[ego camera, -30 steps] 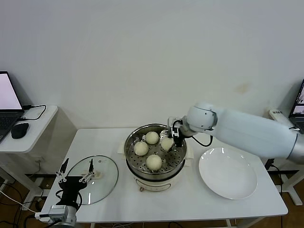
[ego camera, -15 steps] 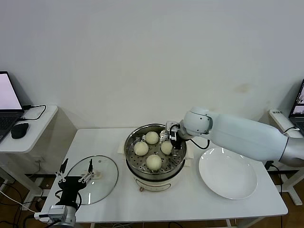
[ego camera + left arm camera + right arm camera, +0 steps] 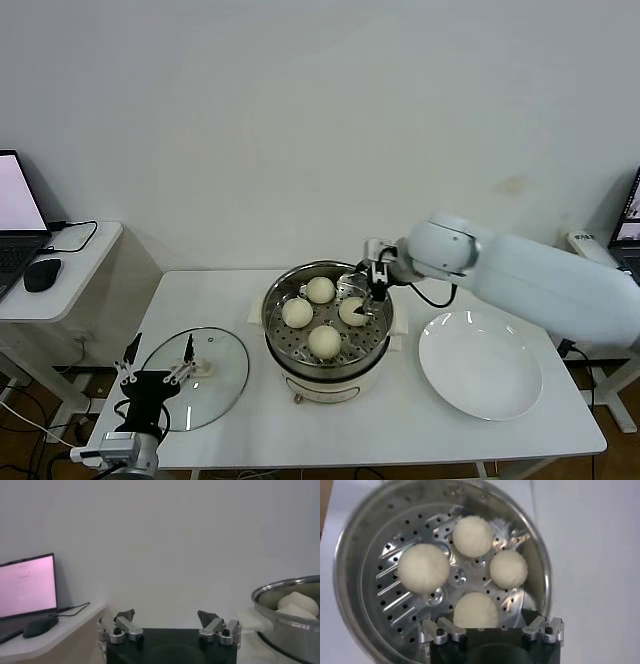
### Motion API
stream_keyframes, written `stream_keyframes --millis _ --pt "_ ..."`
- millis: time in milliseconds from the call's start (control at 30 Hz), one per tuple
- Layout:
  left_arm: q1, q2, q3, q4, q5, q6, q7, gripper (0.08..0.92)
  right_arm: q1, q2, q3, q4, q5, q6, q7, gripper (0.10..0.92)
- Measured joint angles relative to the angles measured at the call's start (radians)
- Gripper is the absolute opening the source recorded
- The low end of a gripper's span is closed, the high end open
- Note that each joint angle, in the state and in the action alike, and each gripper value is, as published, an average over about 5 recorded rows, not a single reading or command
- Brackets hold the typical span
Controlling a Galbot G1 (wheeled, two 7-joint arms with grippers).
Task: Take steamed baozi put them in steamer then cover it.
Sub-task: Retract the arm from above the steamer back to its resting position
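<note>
four baozi (image 3: 475,535) in steamer (image 3: 350,555) (no legible markings)

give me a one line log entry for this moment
baozi: four in steamer | right gripper: open above them | left gripper: open by cover | cover: on table

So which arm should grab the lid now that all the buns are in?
Probably the left. The left gripper hangs open right by the glass lid, while the right gripper, open too, is over the steamer, farther away.
</note>
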Motion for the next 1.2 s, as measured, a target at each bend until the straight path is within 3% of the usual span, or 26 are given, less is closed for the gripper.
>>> stream_keyframes --millis 233,433,833,1200 --pt "0.008 -0.002 0.007 -0.003 0.01 -0.003 0.002 0.823 -0.326 -0.134 0.29 0.125 0.023 0.163 0.246 0.823" --pt "0.017 -0.012 0.022 -0.002 0.029 -0.006 -0.003 0.823 -0.723 -0.138 0.674 0.187 -0.033 0.35 0.371 0.823" --pt "0.023 -0.022 0.048 0.038 0.164 -0.022 -0.03 0.823 -1.423 0.172 1.307 0.234 -0.201 0.669 0.394 0.823" --pt "0.036 0.02 -0.011 0.142 0.644 -0.116 -0.055 0.823 -1.761 0.466 1.639 0.26 -0.299 0.785 0.423 0.823"
